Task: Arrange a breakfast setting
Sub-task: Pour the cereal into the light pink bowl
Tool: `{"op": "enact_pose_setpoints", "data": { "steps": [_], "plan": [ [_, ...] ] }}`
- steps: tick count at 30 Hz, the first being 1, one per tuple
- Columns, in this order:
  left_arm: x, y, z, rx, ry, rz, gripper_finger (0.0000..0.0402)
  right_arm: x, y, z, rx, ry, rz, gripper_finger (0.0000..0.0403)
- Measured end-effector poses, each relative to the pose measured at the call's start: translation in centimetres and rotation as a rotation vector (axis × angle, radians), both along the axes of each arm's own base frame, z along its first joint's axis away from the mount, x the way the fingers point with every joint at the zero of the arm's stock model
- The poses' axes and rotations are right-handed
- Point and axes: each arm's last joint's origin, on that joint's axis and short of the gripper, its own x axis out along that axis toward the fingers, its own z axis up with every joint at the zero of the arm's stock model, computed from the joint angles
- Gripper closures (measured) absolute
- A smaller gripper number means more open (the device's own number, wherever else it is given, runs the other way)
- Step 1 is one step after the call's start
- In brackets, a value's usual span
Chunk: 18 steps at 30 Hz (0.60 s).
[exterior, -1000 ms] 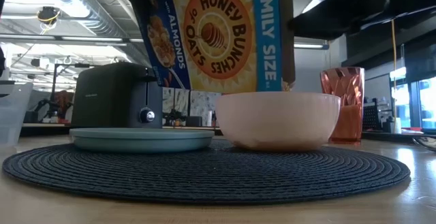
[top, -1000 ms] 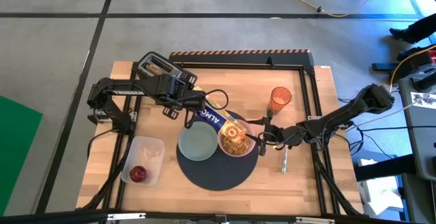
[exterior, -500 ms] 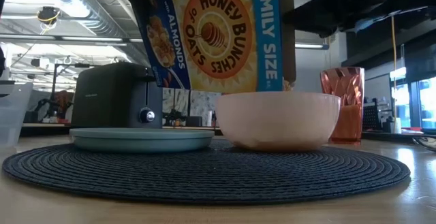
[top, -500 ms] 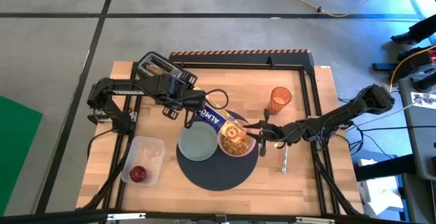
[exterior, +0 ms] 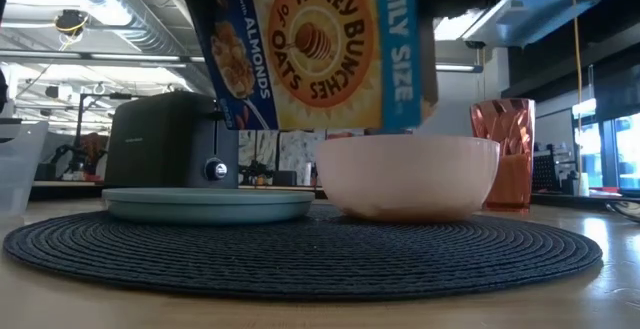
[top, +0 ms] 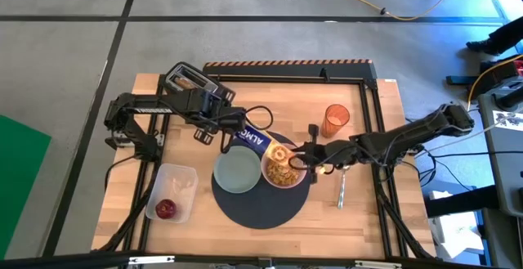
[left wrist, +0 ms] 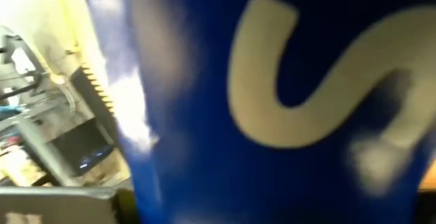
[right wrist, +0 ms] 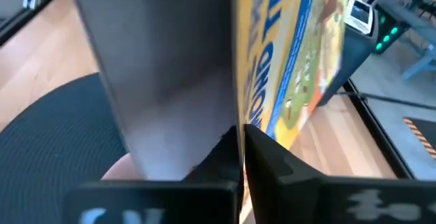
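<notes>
From above, the cereal box (top: 255, 141) slants over the pink bowl (top: 283, 169) on the grey mat (top: 261, 208); its long axis runs from the left hand (top: 222, 130), pinching its far end, toward the right hand (top: 309, 152) at its mouth.

At tabletop level, the box hangs just above the bowl (exterior: 408, 176), beside the green plate (exterior: 208, 204).

The right wrist view shows fingers (right wrist: 269, 161) pressed together against the box's edge (right wrist: 286, 81).

A round dark grey woven mat (exterior: 300, 249) shows ribbed rings. On it, a pale green plate (exterior: 208, 204) and translucent pink bowl (exterior: 408, 174). The tall cereal box (exterior: 315, 49) is blue and yellow, possibly with an orange sunburst. A faceted orange cup (exterior: 508, 149) glints coppery.
</notes>
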Motion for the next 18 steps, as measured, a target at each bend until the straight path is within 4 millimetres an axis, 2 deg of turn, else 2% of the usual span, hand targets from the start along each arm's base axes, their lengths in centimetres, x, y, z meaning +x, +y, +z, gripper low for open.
{"op": "enact_pose_setpoints", "data": {
  "steps": [7, 13, 18],
  "plan": [
    [0.1, -0.2, -0.1, -0.083, -0.054, 0.08, 0.0211, 0.0, 0.1, 4.8, 0.008, 0.097, 0.036, 0.0402],
    [0.2, -0.5, -0.1, -0.177, -0.102, 0.153, 0.0211, -0.9, -0.1, 8.9, 0.001, 0.164, 0.074, 0.0402],
    [0.6, -0.6, 0.1, -0.246, -0.164, 0.175, 0.0211, -2.0, -1.6, 13.5, 0.02, 0.168, 0.113, 0.0402]
  ]
}}
